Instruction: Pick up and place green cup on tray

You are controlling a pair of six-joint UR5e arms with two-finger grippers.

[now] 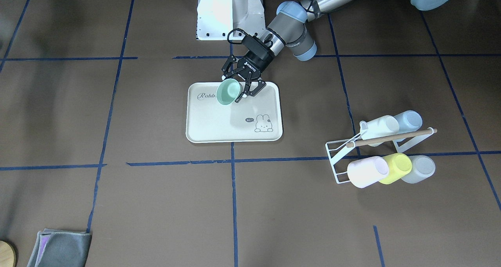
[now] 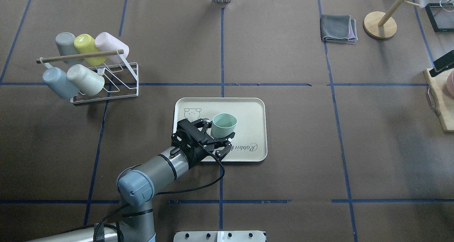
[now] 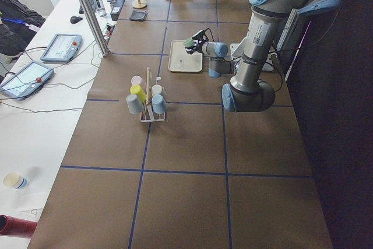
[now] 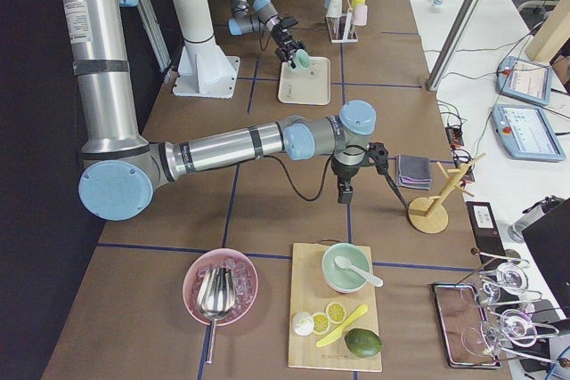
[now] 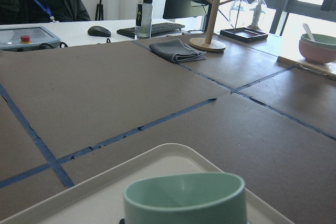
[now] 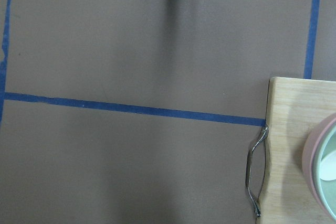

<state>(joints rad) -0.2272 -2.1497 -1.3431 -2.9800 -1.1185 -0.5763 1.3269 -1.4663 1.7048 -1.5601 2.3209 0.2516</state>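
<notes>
The left gripper (image 1: 231, 89) had its jaws clamped on the green cup (image 1: 227, 94), held over the tray (image 1: 219, 122) near its robot-side rim, so letting go from that height could have toppled it

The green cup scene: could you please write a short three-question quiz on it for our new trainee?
1. True or false: the green cup sits in the rack.
2. Which arm's end effector grips it above the tray? A. left B. right
3. How many cups are on the rack?
Key: 1 false; 2 A; 3 five.
</notes>
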